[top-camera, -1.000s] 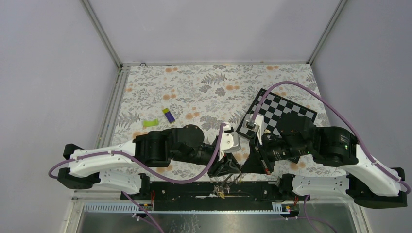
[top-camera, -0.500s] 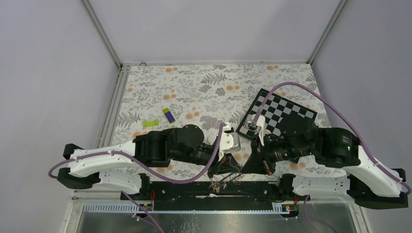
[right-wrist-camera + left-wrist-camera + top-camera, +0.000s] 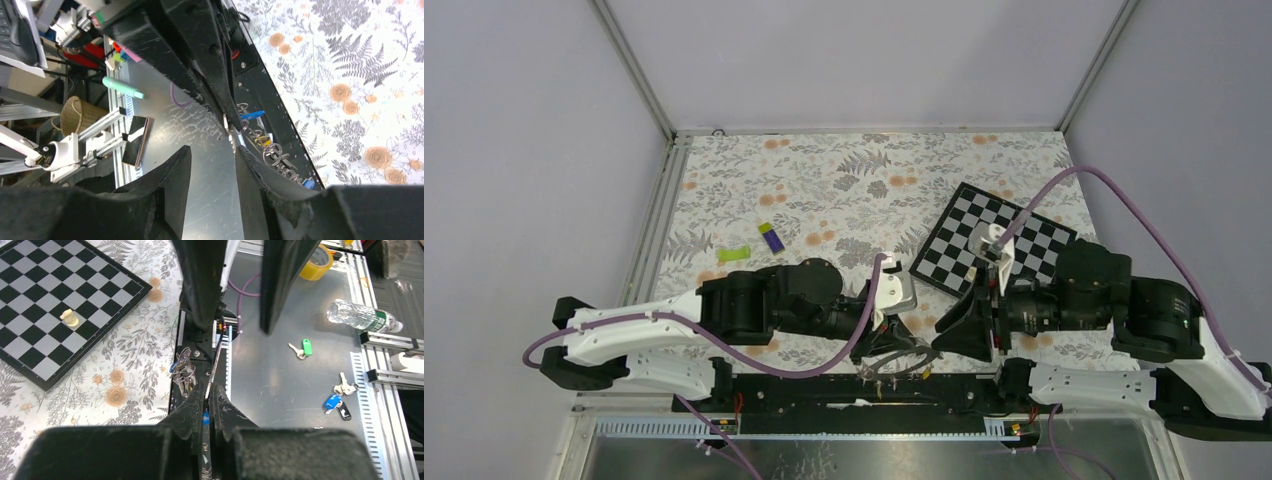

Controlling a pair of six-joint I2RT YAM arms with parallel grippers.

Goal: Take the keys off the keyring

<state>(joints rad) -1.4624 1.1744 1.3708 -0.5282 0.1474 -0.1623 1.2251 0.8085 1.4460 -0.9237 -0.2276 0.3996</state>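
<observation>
I have the left pincer (image 3: 210, 390) clamped on the keyring (image 3: 215, 357) at the table (image 3: 140, 340) near edge. The keys (image 3: 182, 374) dangle just beside its fingertips. My right pincer (image 3: 212, 152) stands apart, empty.

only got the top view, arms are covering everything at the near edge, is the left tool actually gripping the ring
Observer: In the left wrist view, the left tool is shut on a thin metal edge, apparently the keyring seen edge-on.
Operator: and the right tool
Observer: The right wrist view shows the right tool open, with nothing between its fingers.
Operator: any keys off yet
Observer: The left wrist view shows loose keys lying on the metal surface beyond the table edge, one with a green tag. A bunch of keys hangs beside the left tool.
</observation>
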